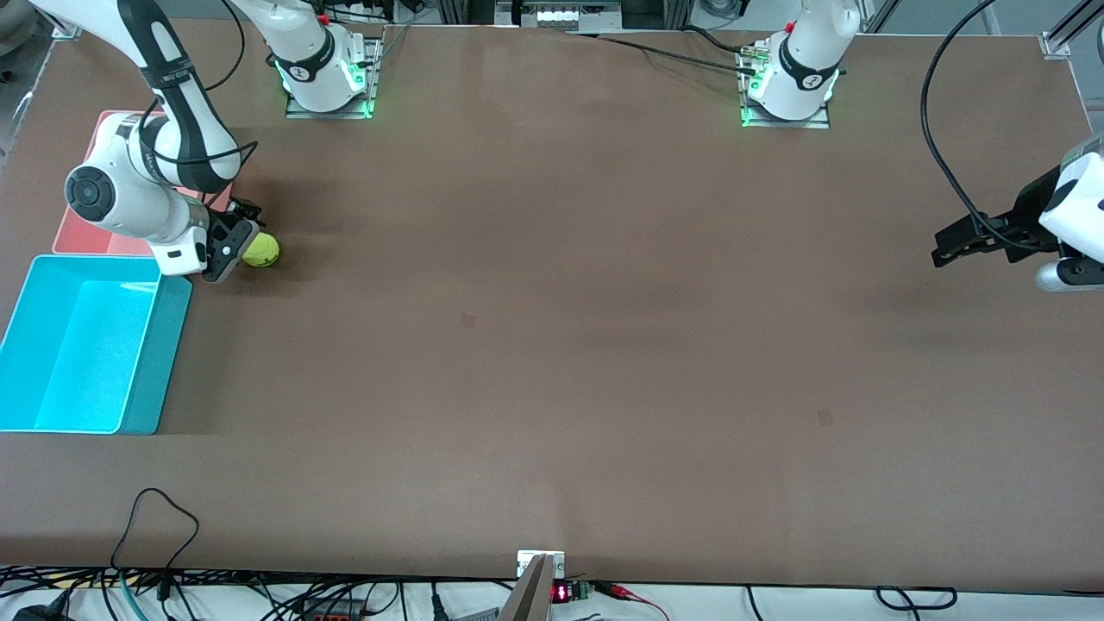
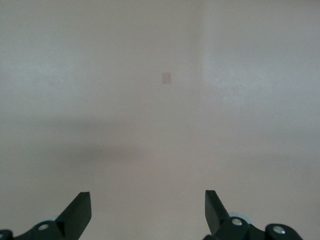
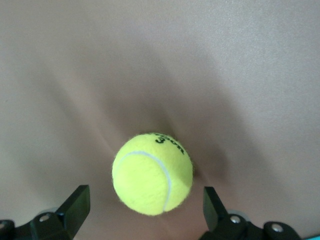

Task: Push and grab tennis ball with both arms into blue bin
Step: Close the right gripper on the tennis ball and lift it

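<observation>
The tennis ball [image 1: 260,250] lies on the brown table toward the right arm's end, just beside the far corner of the blue bin [image 1: 86,345]. My right gripper [image 1: 239,233] is open right at the ball, its fingers to either side and not closed on it. In the right wrist view the ball [image 3: 152,173] sits between the open fingertips [image 3: 80,197]. My left gripper [image 1: 953,244] is open and empty above bare table at the left arm's end; the left wrist view shows its gripper [image 2: 148,202] over table only.
A pink tub [image 1: 82,237] stands next to the blue bin, farther from the front camera, partly hidden by the right arm. Both arm bases sit along the far table edge. Cables run along the near edge.
</observation>
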`<state>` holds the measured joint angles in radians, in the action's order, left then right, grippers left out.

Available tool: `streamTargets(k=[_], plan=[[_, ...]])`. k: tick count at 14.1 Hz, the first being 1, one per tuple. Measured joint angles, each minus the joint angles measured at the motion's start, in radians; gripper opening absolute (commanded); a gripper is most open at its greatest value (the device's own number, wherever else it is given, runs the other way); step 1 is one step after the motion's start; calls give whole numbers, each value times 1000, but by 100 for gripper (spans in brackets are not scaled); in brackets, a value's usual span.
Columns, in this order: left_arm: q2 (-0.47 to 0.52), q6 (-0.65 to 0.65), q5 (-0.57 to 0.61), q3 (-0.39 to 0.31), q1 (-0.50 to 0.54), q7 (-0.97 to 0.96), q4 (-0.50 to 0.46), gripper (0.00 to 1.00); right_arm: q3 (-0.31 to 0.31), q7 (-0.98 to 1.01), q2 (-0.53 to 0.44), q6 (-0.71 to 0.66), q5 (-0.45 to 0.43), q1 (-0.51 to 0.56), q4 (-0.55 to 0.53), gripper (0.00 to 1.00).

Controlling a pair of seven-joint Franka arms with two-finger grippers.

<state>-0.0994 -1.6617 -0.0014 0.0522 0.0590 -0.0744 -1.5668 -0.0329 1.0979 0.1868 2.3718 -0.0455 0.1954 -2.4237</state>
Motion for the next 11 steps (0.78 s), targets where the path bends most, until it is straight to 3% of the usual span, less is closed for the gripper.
streamTargets(k=[11], plan=[[13, -2, -24, 1, 18, 0, -4, 100, 0, 0, 76, 73, 0, 12, -1, 100]])
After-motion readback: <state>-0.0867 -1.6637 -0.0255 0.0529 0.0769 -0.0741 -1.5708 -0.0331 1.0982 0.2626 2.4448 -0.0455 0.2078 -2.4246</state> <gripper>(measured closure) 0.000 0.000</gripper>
